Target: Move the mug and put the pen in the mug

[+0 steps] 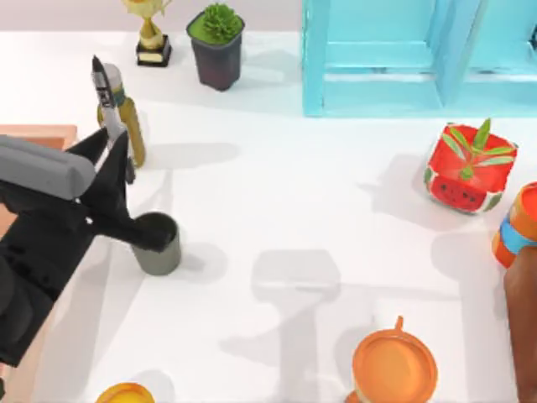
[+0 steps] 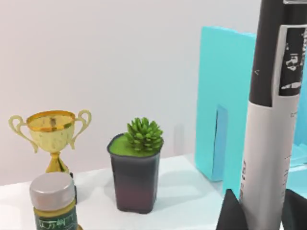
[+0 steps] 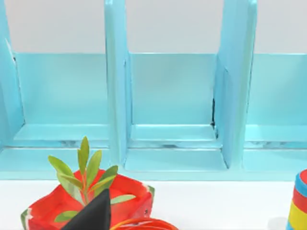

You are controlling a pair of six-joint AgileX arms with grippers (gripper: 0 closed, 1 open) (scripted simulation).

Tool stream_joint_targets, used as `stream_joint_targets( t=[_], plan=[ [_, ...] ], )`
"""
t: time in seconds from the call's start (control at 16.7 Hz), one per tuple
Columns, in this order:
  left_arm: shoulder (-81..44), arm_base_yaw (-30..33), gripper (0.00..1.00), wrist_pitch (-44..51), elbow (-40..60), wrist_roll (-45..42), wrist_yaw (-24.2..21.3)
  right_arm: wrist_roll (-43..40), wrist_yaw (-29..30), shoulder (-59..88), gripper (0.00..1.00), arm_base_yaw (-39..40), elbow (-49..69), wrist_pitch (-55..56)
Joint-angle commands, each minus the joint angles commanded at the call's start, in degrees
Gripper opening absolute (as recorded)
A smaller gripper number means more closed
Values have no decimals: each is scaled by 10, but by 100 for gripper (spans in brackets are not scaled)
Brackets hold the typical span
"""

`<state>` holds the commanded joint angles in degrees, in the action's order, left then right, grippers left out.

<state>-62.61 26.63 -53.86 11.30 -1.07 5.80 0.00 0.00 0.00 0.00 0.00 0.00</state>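
Observation:
My left gripper is shut on the pen, a black marker with a white label band. It holds the pen above the table's left side. In the left wrist view the pen stands upright between the dark fingertips, which grip its lower part. The mug, a small dark grey-olive cup, stands on the table just right of and in front of the gripper. A dark part of the gripper overlaps its rim. Part of my right gripper shows in the right wrist view, in front of a red planter.
An oil bottle stands right behind the pen. A gold trophy and a dark plant pot are at the back left. A turquoise shelf is at the back right, with the red planter in front of it. An orange cup stands at the front.

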Motion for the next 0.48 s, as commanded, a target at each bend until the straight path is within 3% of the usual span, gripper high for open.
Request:
stream_joint_targets(
  t=[0.48],
  plan=[
    [-56, -6, 0, -51, 7, -1, -7, 0, 0, 0, 100, 0, 0, 0]
  ],
)
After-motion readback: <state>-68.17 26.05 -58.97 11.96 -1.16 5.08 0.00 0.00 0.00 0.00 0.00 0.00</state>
